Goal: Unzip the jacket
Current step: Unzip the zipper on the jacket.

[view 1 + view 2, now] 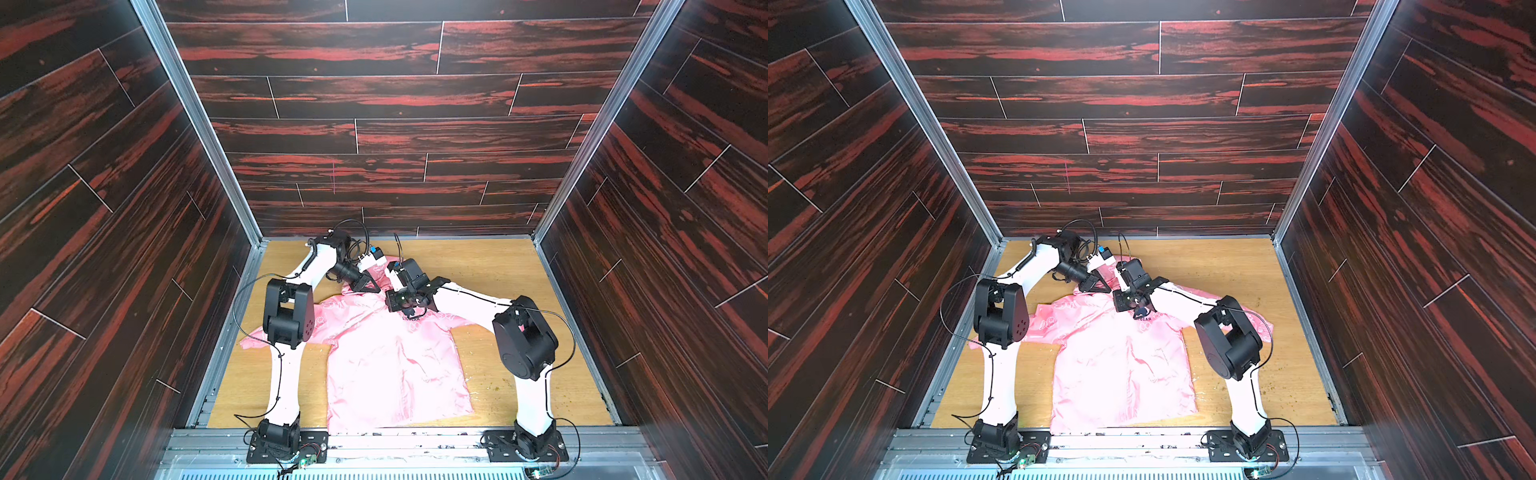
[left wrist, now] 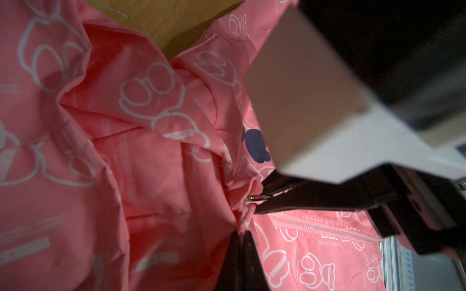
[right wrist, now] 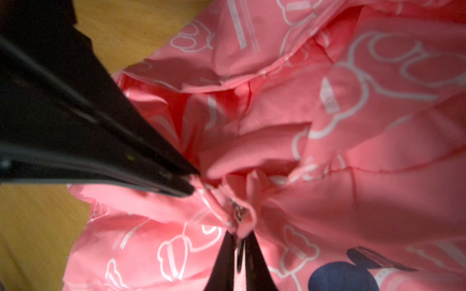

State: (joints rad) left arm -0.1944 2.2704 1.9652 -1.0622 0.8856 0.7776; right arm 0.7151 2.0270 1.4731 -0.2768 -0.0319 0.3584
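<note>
The pink jacket (image 1: 390, 365) (image 1: 1121, 365) lies front up on the wooden table, hood toward the back, its front zipper (image 2: 315, 224) closed down the chest. Both grippers meet at its collar. My left gripper (image 2: 242, 233) is shut on a bunched fold of collar fabric beside the zipper's top. My right gripper (image 3: 239, 235) is shut on the metal zipper pull (image 3: 239, 214), and its black fingers (image 2: 290, 199) show in the left wrist view. The dark bear logo (image 3: 343, 277) (image 2: 254, 146) sits just beside the right gripper.
The wooden table (image 1: 490, 270) is boxed in by dark red-streaked walls (image 1: 374, 124) at the back and both sides. A metal rail (image 1: 415, 440) carries both arm bases along the front edge. The jacket's sleeves run under each arm. Small crumbs (image 1: 494, 386) dot the table at the right.
</note>
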